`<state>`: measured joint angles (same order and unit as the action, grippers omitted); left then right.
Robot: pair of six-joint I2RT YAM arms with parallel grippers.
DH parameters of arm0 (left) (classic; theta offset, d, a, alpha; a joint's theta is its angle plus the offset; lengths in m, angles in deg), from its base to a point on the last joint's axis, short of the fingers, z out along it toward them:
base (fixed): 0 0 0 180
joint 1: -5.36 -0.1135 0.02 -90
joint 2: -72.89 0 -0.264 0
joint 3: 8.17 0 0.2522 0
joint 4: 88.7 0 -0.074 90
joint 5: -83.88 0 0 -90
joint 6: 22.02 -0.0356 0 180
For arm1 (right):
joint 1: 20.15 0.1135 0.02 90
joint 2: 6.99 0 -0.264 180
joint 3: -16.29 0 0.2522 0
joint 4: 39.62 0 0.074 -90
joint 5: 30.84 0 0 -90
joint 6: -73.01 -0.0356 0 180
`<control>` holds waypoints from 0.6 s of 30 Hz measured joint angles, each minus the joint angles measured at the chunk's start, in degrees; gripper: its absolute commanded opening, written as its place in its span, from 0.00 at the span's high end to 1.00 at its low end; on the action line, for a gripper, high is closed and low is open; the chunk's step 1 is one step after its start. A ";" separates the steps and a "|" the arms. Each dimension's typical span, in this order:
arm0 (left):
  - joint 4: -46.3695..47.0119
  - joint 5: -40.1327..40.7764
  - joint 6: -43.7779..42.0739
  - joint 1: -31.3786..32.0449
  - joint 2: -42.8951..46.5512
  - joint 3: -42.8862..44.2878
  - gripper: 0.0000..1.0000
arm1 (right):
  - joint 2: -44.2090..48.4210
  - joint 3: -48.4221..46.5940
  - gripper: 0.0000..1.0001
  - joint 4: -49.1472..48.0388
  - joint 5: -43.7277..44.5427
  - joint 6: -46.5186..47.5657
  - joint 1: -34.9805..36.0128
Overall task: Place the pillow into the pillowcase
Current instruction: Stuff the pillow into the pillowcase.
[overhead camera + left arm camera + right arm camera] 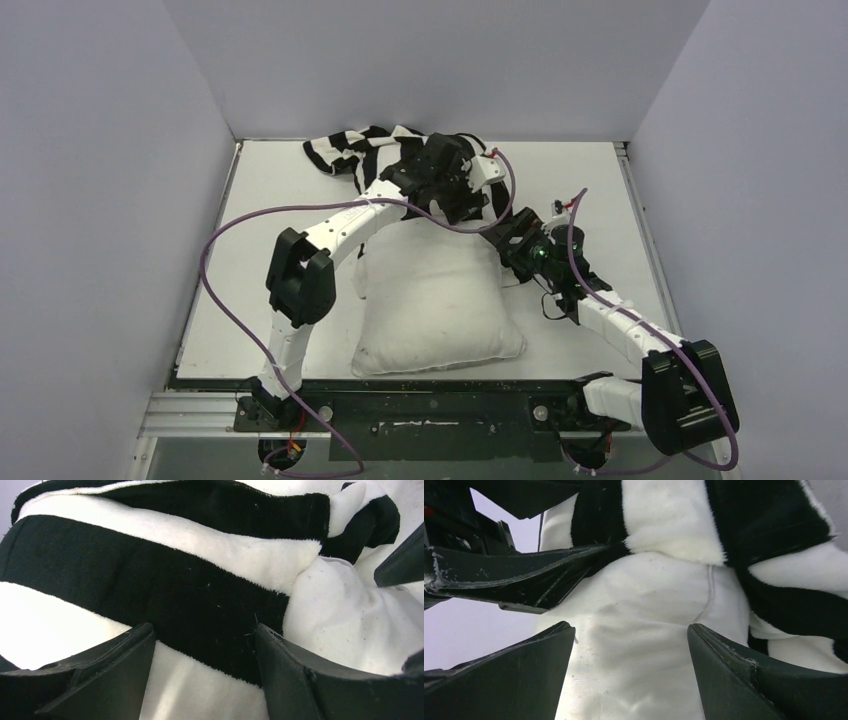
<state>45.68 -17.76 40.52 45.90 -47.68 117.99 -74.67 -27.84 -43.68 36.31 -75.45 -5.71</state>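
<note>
Open desk [255, 260] surface lies left of the pillow [435, 300] and beyond the right arm [620, 325]. The far centre is obstructed: the pillowcase [340, 150] is bunched there, and the left tool [447, 180] and right tool [515, 235] crowd the pillow's far end. Side walls [100, 200] bound the desk.

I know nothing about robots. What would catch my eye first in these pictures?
A plump off-white pillow lies in the middle of the table, its far end meeting a black-and-white striped pillowcase bunched at the back. Both robot hands crowd in there: the left pincer open at the stripes, the right pincer open at the white pillow fabric.
</note>
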 measured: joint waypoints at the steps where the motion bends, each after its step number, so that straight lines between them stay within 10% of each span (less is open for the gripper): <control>1: 0.26 0.00 -0.44 0.02 -0.04 -0.37 0.40 | -0.09 0.31 0.15 -0.72 1.07 -0.44 1.09; 5: 1.22 0.13 -1.92 0.26 -0.04 -0.96 1.00 | -2.69 0.61 0.20 -4.31 4.22 -1.60 4.20; 12: 5.27 1.62 -3.50 1.66 3.23 -6.93 1.00 | -6.23 1.62 0.95 -9.44 11.43 -2.97 7.96; 18: 12.17 1.09 4.37 2.99 15.21 -17.18 1.00 | -11.08 2.78 1.00 -20.96 18.36 -5.77 10.01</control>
<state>57.85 -16.67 44.89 48.89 -32.47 100.81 -85.75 -25.06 -64.64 54.67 -81.22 4.30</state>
